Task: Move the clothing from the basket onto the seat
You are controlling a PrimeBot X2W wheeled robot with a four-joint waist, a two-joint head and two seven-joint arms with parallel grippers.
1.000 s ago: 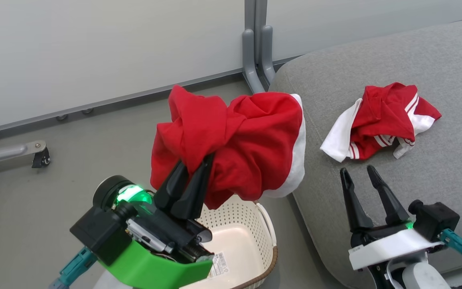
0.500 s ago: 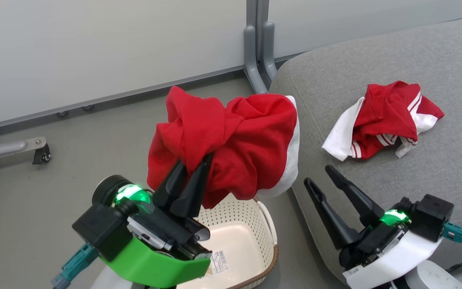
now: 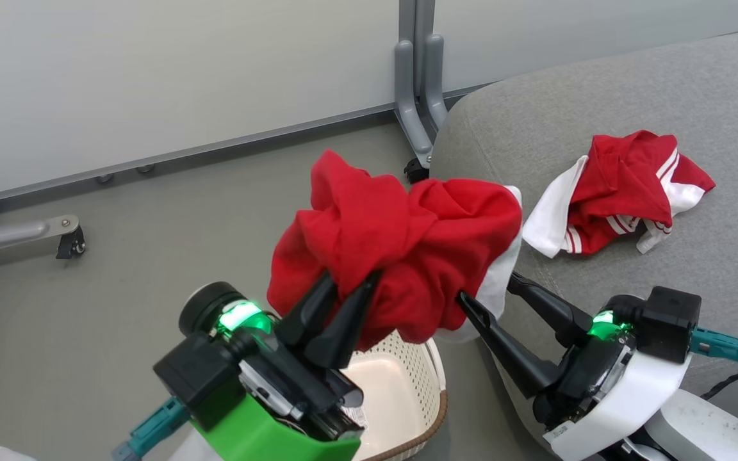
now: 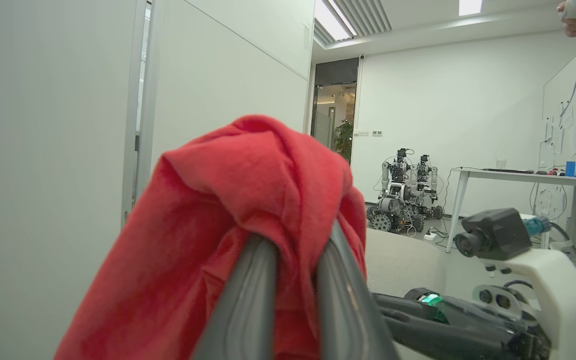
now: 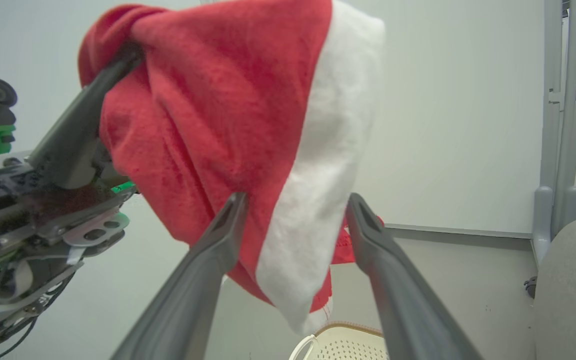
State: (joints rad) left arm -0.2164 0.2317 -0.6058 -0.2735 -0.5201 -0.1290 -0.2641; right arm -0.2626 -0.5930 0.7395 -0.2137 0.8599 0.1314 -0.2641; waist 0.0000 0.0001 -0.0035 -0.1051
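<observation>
Floppy, light red garment [image 3: 407, 243] is pinched by the left gripper [image 3: 350, 282]; its white hem [image 5: 318, 200], straddled by the spread right gripper [image 3: 486, 286], looks easily grabbed.

Bare seat [image 3: 599, 83] beyond lying garment [image 3: 625, 186]; right gripper [image 3: 486, 286], perhaps held garment [image 3: 401, 237], across near edge.

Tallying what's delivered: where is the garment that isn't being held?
The loose garment lies on the seat, upper right of the head view, beyond the right gripper, right of the held garment.
</observation>
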